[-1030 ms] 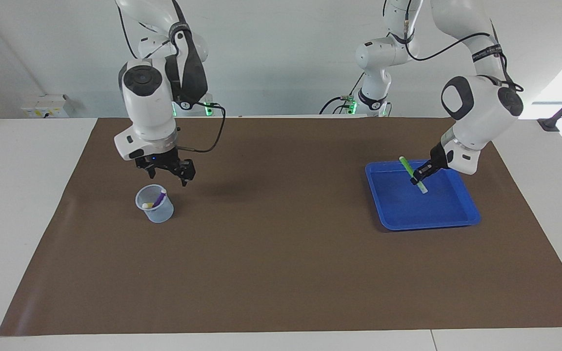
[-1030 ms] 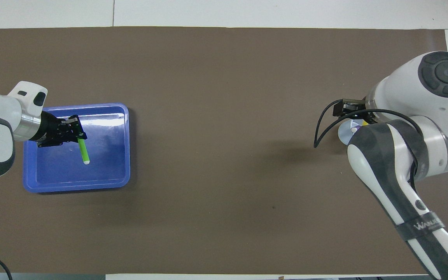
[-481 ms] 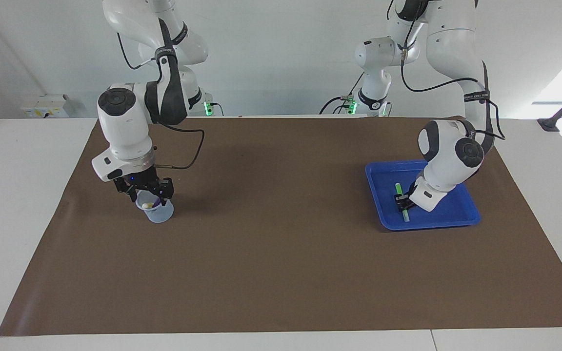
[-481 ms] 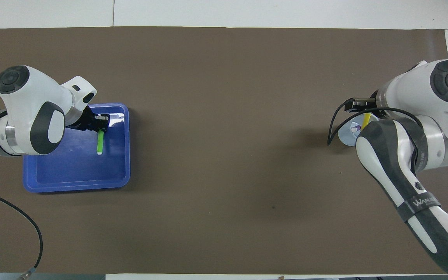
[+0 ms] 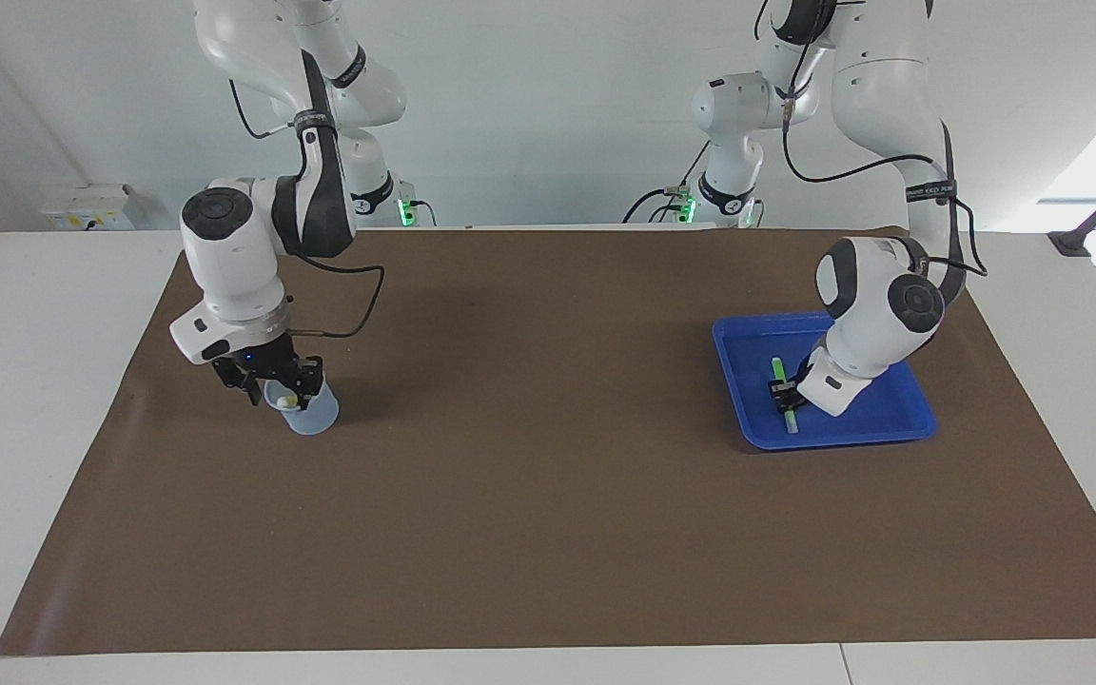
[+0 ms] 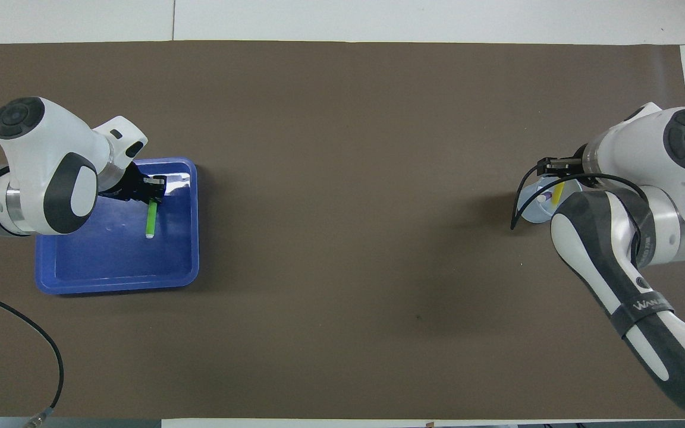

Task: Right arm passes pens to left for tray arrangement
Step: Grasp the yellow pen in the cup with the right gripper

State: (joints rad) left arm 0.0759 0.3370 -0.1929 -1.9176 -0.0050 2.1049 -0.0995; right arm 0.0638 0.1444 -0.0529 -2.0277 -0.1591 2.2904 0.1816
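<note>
The green pen slants low over the floor of the blue tray. My left gripper is shut on it, near the tray edge that faces the table's middle. My right gripper hangs at the mouth of a small translucent cup, its fingers apart at the rim. In the cup stand the yellow pen and the purple pen. Only the yellow pen's whitish end shows in the facing view.
A brown mat covers most of the white table. The cup stands toward the right arm's end and the tray toward the left arm's end. The right arm's black cable loops beside the cup.
My right gripper came down from above the cup to its mouth. My left arm swung over the tray and lowered the green pen; it has hardly moved in the last half second.
</note>
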